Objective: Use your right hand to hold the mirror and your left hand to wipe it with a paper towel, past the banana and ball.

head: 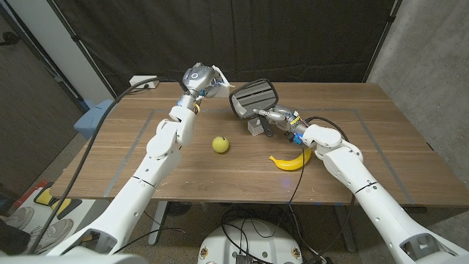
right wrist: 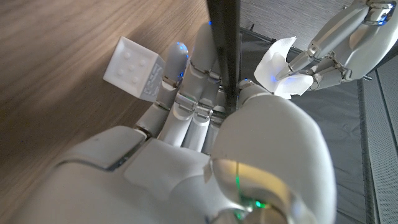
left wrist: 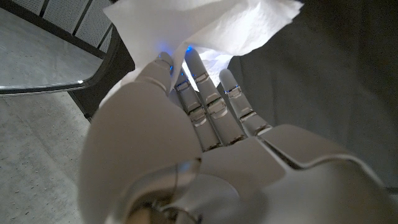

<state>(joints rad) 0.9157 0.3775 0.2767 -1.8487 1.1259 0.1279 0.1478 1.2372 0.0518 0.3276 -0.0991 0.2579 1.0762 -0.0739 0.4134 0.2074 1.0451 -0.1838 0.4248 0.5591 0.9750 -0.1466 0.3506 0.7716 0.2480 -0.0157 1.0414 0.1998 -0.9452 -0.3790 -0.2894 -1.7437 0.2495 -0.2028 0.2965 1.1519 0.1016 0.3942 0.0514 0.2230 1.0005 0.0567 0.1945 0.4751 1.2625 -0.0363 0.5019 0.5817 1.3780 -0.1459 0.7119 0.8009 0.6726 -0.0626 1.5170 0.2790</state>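
Note:
My right hand (head: 277,117) grips the black-framed mirror (head: 253,97) by its lower part and holds it upright above the table's far middle. In the right wrist view its fingers (right wrist: 199,93) wrap the dark frame (right wrist: 225,50). My left hand (head: 199,77) is raised just left of the mirror and pinches a white paper towel (head: 220,79). The towel (right wrist: 277,74) hangs close beside the mirror's edge; contact cannot be told. In the left wrist view the towel (left wrist: 205,25) sticks out past my fingers (left wrist: 214,106), with the mirror's rim (left wrist: 99,74) beside them. The yellow ball (head: 220,144) and banana (head: 289,161) lie nearer me.
A small white cube (head: 255,127) sits on the wooden table (head: 381,139) right under the mirror, below my right hand's fingers (right wrist: 135,74). A white power strip (head: 146,83) with a cable lies at the far left corner. A black curtain hangs behind the table.

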